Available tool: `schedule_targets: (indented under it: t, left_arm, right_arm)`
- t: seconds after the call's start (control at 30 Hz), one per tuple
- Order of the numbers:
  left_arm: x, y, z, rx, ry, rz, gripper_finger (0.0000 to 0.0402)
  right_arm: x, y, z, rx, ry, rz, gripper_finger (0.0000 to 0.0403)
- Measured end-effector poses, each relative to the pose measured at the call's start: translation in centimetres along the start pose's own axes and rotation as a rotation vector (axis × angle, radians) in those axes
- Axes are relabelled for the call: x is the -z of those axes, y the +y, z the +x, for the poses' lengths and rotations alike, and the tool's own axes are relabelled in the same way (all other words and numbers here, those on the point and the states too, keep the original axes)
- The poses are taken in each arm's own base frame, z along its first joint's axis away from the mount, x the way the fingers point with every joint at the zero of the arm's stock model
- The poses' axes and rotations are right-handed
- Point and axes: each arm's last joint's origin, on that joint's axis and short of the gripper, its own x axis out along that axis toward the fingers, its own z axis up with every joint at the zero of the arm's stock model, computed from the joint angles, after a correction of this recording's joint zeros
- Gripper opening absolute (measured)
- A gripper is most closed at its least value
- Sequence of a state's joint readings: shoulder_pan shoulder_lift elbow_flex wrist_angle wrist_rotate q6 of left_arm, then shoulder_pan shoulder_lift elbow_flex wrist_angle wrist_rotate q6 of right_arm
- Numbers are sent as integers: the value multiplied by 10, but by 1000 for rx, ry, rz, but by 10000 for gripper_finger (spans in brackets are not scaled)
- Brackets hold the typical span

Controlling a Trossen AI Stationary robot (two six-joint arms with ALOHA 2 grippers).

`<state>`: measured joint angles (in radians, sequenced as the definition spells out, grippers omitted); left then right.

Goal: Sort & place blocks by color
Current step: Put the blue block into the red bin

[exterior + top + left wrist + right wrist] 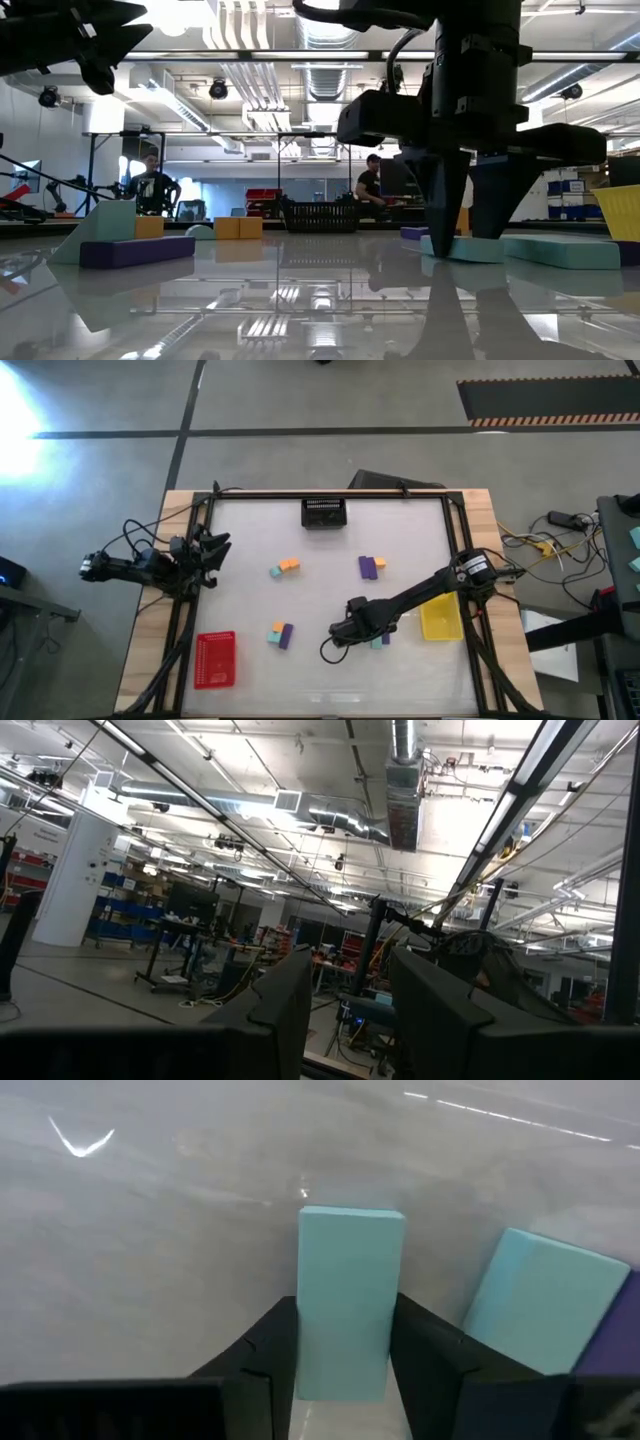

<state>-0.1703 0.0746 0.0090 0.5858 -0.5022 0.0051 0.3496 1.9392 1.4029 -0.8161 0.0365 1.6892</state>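
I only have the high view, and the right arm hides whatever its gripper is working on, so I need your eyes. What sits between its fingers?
Observer: A teal block, lying flat on the table, stands between the right gripper fingers, which press against its sides.
Operator: Anything close beside it?
Observer: A second teal block lies right next to it, with a purple block at that one's far side.
Operator: And the left gripper?
Observer: The left gripper holds nothing; it points up and out into the room, across the table from its left side.
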Motion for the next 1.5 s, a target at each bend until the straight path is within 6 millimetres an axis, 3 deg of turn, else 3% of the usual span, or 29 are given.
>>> schedule_targets:
  t: [0.2, 0.33, 0.63, 0.93, 1.23, 1.5]
  left_arm:
    - [2, 0, 0, 0, 16, 7, 120]
    - [6, -1, 1, 0, 47, 9, 120]
    - [12, -3, 5, 0, 97, 24, 120]
    - [11, -9, 10, 94, 74, -40, 120]
    - [13, -16, 22, 129, 65, -105, 120]
    - [-2, -34, 55, 130, 53, -113, 120]
  right_arm:
    - [0, 0, -5, -21, -11, -57, 116]
    - [-3, 0, -23, -74, -53, -169, 116]
    - [-11, 3, -43, -174, -185, -637, 116]
    - [-32, 6, -32, -231, -371, -1043, 116]
    - [-51, -1, -48, -528, -758, -1278, 116]
    - [-76, -31, -81, -972, -1144, -1236, 116]
